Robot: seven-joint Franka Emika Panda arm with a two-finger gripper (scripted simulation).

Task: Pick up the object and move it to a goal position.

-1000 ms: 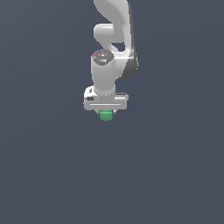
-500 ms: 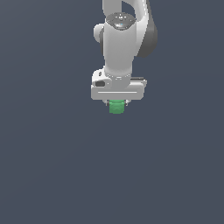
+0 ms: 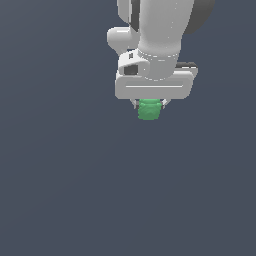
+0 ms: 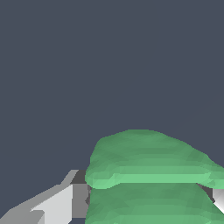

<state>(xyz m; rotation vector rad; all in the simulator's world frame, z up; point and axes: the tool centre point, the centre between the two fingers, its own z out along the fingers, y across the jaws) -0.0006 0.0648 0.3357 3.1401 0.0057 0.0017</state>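
Exterior view: white arm [image 3: 160, 30] comes in from the top, wrist pointing straight down, w/ the wide white gripper [image 3: 149, 106] body sitting crosswise under it. Green block [image 3: 149, 109] hangs right below that body, tucked up between the fingertips, which only just peek out on either side of it. Block is narrower than the gripper body & roughly centred under it, a touch toward the exterior view's left of the wrist axis. Nothing under the block: just plain dark grey-blue backdrop all round, no surface edge or shadow to read, so can't tell how high it sits. No goal marker visible here.

Wrist view: block [image 4: 148, 179] fills the lower part of the frame, v. close to the lens. Ridged, layered faces show clearly: a rounded top band, a paler stripe, then another band below. One finger [image 4: 57, 203] in light grey runs up to the block's side, w/ a darker grey pad area meeting the green. On the opposite side a small white sliver of the other finger [image 4: 218, 197] touches the block's edge. So fingers clenched on the block from both sides, a firm pinch. Rest of the frame is flat dark grey-blue.
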